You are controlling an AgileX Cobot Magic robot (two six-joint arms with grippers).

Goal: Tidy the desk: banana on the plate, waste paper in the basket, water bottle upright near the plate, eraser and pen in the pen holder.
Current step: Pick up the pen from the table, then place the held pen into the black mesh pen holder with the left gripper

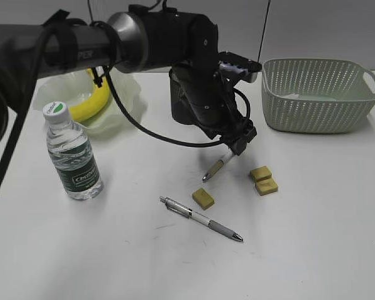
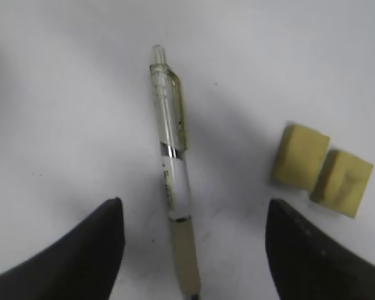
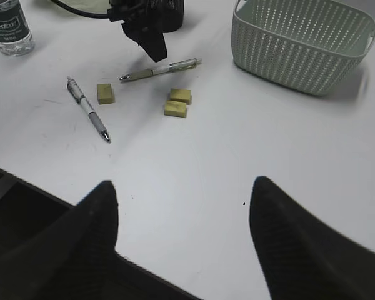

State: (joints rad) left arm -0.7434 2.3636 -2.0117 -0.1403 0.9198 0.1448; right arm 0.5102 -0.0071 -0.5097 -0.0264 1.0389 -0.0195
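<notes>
We see the banana (image 1: 92,103) in the plate (image 1: 126,100), the water bottle (image 1: 72,155) upright before it, the basket (image 1: 319,94) far right, pens and erasers between.

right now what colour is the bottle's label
Dark green with white lettering on the water bottle, clearest in the exterior view.

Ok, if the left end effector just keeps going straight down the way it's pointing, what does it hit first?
Most likely the clear pen, which lies on the desk between the open fingers of the left end effector. The two erasers sit off to one side, probably outside the line. Remaining height is unclear.
</notes>
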